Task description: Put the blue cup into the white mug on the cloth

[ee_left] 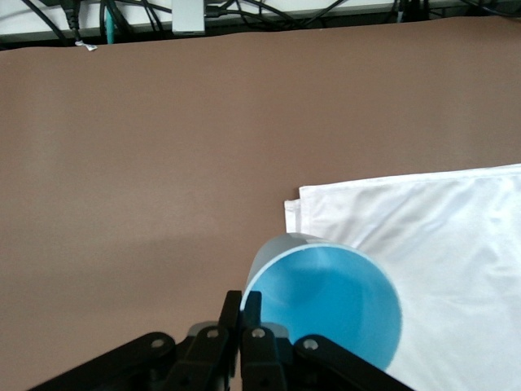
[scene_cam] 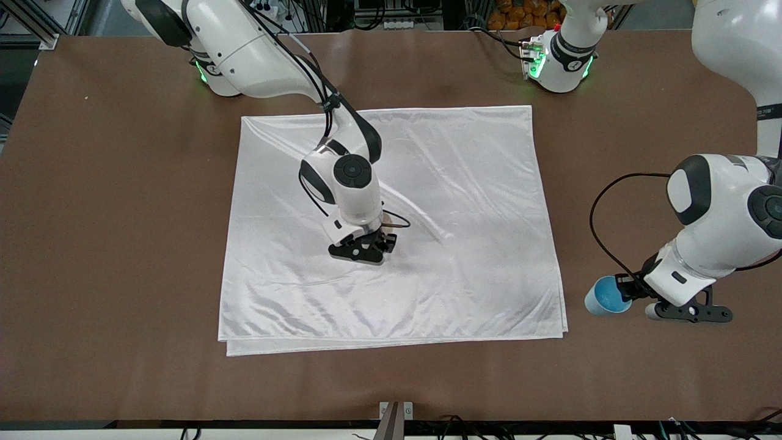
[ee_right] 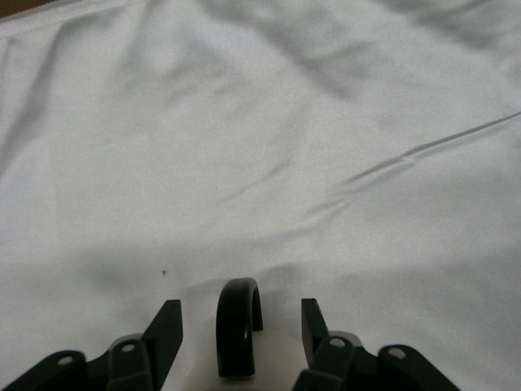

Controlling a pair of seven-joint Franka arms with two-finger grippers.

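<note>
The blue cup (scene_cam: pixel 606 296) (ee_left: pixel 326 314) hangs tilted over the brown table, just off the cloth's corner at the left arm's end. My left gripper (scene_cam: pixel 624 288) (ee_left: pixel 242 303) is shut on the blue cup's rim, one finger inside and one outside. The white cloth (scene_cam: pixel 458 214) (ee_left: pixel 440 228) (ee_right: pixel 285 147) lies spread in the middle of the table. My right gripper (scene_cam: pixel 368 247) (ee_right: pixel 240 314) is low over the cloth's middle and open. Its fingers stand apart on either side of the white mug's (ee_right: pixel 273 366) black handle (ee_right: pixel 238 326). In the front view the hand hides the mug.
Brown tabletop (scene_cam: pixel 122 244) surrounds the cloth. The arm bases (scene_cam: pixel 559 61) stand along the table's edge farthest from the front camera. A black cable (scene_cam: pixel 602 232) loops off the left wrist above the table. A small bracket (scene_cam: pixel 396 410) sits at the edge nearest the front camera.
</note>
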